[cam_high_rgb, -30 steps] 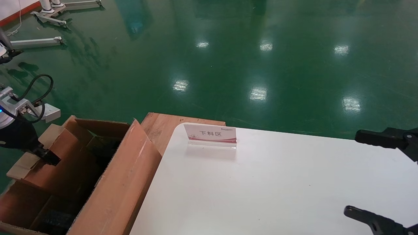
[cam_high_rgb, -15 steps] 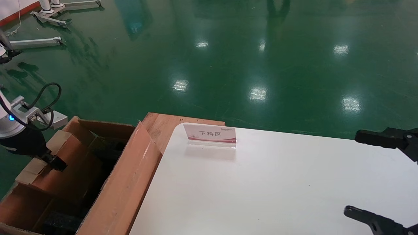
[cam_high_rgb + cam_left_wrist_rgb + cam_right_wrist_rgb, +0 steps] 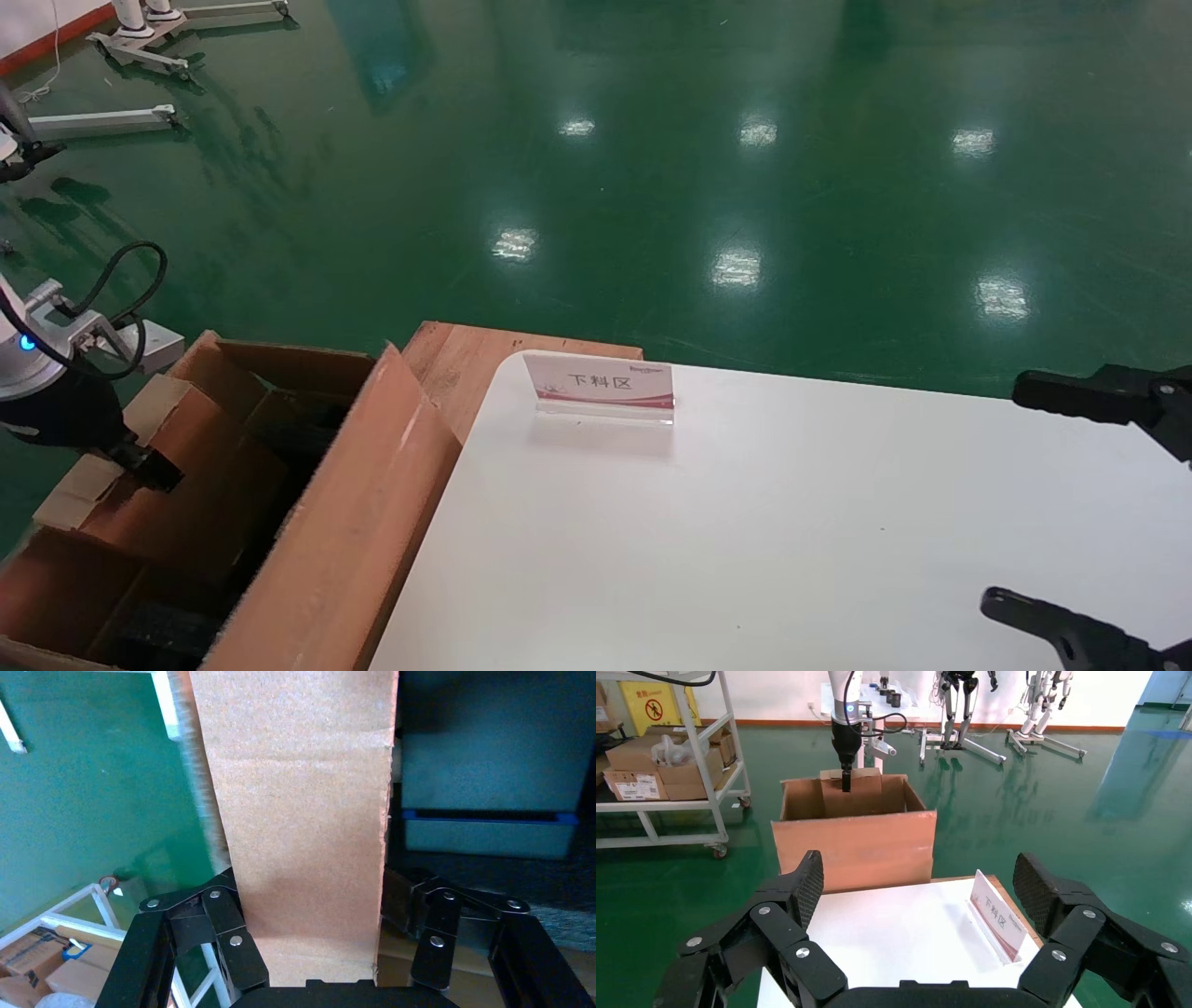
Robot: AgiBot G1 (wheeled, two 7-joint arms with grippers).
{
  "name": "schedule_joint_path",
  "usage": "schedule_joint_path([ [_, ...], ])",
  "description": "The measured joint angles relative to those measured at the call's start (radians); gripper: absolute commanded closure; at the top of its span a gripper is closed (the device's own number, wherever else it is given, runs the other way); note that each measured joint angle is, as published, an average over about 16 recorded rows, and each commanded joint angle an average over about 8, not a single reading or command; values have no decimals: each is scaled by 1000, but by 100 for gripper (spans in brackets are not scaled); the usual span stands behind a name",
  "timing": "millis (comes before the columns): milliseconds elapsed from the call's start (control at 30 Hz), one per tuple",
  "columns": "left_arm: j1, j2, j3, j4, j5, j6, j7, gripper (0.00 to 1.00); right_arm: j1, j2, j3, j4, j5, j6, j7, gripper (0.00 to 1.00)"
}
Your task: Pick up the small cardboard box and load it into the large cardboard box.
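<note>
My left gripper (image 3: 140, 461) is shut on the small cardboard box (image 3: 186, 466), an orange-brown carton with paler flaps at its outer end. It holds the carton tilted inside the open top of the large cardboard box (image 3: 345, 522), above the black foam (image 3: 168, 634). In the left wrist view the carton (image 3: 302, 811) fills the gap of the left gripper (image 3: 309, 885), with both fingers against its sides. The right wrist view shows the large box (image 3: 852, 846) with the carton (image 3: 859, 790) in it. My right gripper (image 3: 1034, 499) is open and empty over the table's right edge; it also shows in its own wrist view (image 3: 919, 871).
A white table (image 3: 792, 522) carries a small standing sign (image 3: 601, 384). A wooden board (image 3: 456, 359) lies between table and large box. A shelf cart with cartons (image 3: 666, 762) and robot stands (image 3: 961, 713) are on the green floor behind.
My left gripper moved right and down with the small box, then back a little to the left. The large box's near flap shifted slightly. The right arm has not moved.
</note>
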Motion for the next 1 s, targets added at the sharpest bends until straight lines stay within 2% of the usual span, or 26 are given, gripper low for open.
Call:
schedule_joint_path([
  [767,-7,3,3,0,6,4,5,0,0,0,0,0,0,0,0,0],
  [1000,-52,13,-10,3,-12,-9,57,0,0,0,0,0,0,0,0,0],
])
